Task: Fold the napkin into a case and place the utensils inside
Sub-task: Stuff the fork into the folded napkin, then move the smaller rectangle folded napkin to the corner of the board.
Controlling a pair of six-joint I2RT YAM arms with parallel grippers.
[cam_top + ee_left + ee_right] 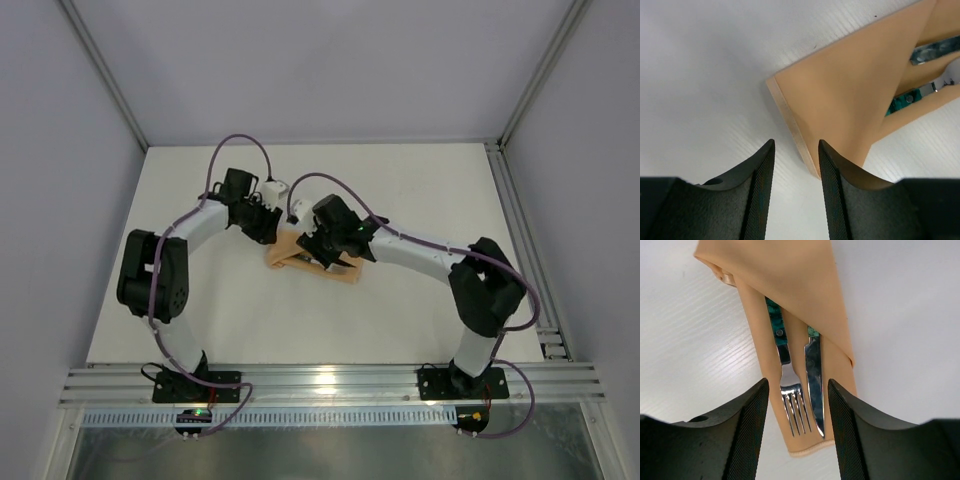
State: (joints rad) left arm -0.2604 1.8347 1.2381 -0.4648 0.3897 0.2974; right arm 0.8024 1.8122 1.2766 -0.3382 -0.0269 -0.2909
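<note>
Parted, empty: left pincer (796,155), right pincer (797,395). Likely soft, floppy case (790,280), slick fork (785,360) and knife (814,375) inside; pinch at folded edge.

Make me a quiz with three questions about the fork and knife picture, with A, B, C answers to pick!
1. Where are the fork and knife?
A) in a cup
B) tucked in the peach case
C) held by a pincer

2. What colour are their handles?
A) red
B) yellow
C) teal-green

3. How is the right pincer?
A) open, holding nothing
B) shut on the fork
C) shut on the knife

Answers:
1 B, the flap covers their handles.
2 C, green shows below the flap.
3 A, its fingers stand apart with nothing gripped.
</note>
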